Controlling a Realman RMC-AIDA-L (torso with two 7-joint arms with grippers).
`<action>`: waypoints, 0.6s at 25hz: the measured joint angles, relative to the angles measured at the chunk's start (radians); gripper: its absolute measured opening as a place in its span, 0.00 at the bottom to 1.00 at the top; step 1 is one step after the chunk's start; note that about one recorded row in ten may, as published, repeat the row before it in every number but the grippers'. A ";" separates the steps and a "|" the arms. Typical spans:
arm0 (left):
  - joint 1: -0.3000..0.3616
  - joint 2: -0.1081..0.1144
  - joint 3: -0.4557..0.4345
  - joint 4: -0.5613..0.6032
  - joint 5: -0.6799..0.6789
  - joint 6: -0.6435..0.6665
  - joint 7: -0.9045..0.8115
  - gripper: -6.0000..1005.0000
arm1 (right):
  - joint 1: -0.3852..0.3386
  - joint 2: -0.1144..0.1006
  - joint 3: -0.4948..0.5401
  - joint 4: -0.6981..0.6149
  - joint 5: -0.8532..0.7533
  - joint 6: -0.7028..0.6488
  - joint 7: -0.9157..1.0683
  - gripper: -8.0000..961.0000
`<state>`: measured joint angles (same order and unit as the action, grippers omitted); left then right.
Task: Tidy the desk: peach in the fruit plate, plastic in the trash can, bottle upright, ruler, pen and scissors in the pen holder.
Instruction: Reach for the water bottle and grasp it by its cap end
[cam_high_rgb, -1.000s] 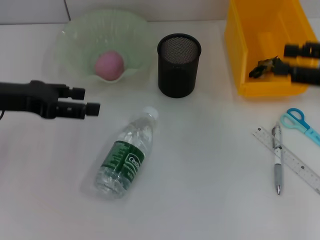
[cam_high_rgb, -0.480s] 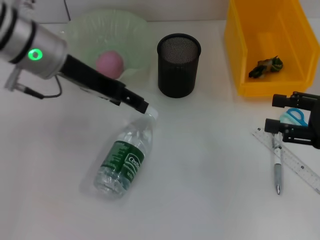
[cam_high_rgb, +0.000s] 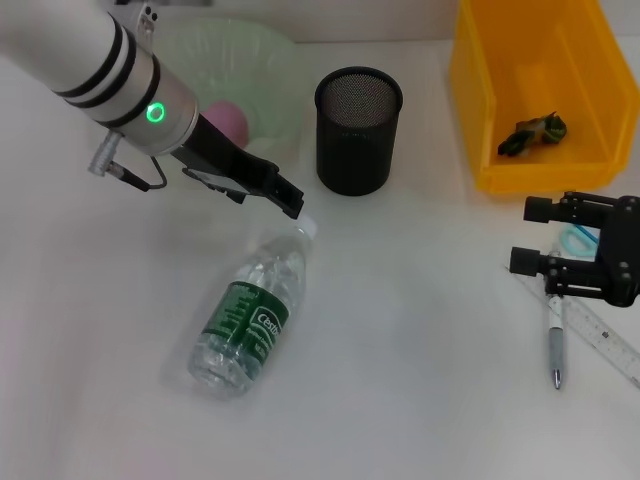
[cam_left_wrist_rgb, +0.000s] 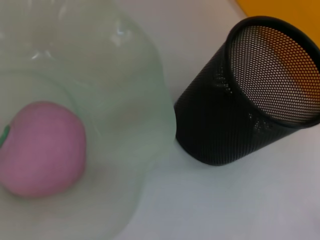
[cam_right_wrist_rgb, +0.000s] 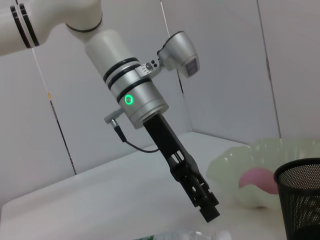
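The left gripper (cam_high_rgb: 290, 199), wide open, is held just above the lying water bottle's (cam_high_rgb: 250, 308) cap; the right gripper (cam_high_rgb: 533, 236) is spread over the pen (cam_high_rgb: 556, 340).

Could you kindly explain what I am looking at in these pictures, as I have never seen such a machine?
It is a two-armed robot tidying a desk. One picture looks down from its head; the other two come from cameras on its wrists. The left gripper hangs just above the cap of a lying bottle. The right gripper is open, holds nothing and hovers over the pen, ruler and scissors. A peach lies in the plate, beside the mesh holder. The yellow bin holds a plastic scrap.
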<state>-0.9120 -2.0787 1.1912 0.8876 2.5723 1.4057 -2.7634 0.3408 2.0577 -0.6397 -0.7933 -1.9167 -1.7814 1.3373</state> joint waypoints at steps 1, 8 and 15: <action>-0.003 -0.001 0.001 -0.028 -0.005 -0.026 -0.001 0.81 | 0.004 0.000 0.000 0.000 0.000 0.001 0.000 0.75; 0.000 -0.001 0.009 -0.069 -0.053 -0.054 -0.003 0.79 | 0.020 0.003 0.003 0.001 0.000 0.001 -0.002 0.74; 0.005 -0.001 0.090 -0.104 -0.116 -0.105 -0.010 0.76 | 0.045 0.005 0.000 0.006 -0.029 0.001 -0.003 0.73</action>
<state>-0.9069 -2.0802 1.2815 0.7833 2.4563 1.3002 -2.7736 0.3857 2.0632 -0.6393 -0.7877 -1.9461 -1.7809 1.3344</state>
